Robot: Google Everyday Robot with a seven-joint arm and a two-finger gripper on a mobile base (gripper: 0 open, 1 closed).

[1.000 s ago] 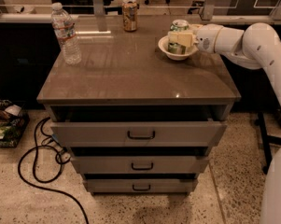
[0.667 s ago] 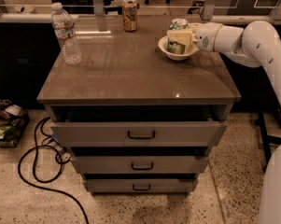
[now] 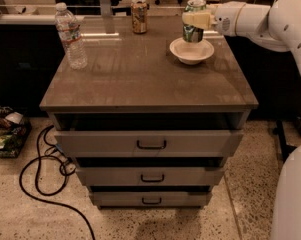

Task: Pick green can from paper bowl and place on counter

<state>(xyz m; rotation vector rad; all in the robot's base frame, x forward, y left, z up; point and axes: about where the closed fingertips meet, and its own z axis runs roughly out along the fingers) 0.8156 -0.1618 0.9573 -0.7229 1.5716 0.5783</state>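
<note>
The green can (image 3: 194, 32), green and white with a silver top, hangs upright just above the paper bowl (image 3: 191, 50), clear of it. My gripper (image 3: 195, 19) reaches in from the right and is shut on the can's upper half. The white bowl sits at the back right of the grey-brown counter (image 3: 140, 79) and holds nothing else that I can see. The white arm (image 3: 270, 19) stretches off to the right.
A clear water bottle (image 3: 70, 35) stands at the counter's back left. An orange-tan can (image 3: 138, 15) stands at the back middle. Below are three drawers with black handles (image 3: 151, 145), slightly open. A black cable (image 3: 45, 179) lies on the floor at left.
The gripper has lifted the green can straight up out of the paper bowl; before, the can sat in the bowl with the gripper around it.
</note>
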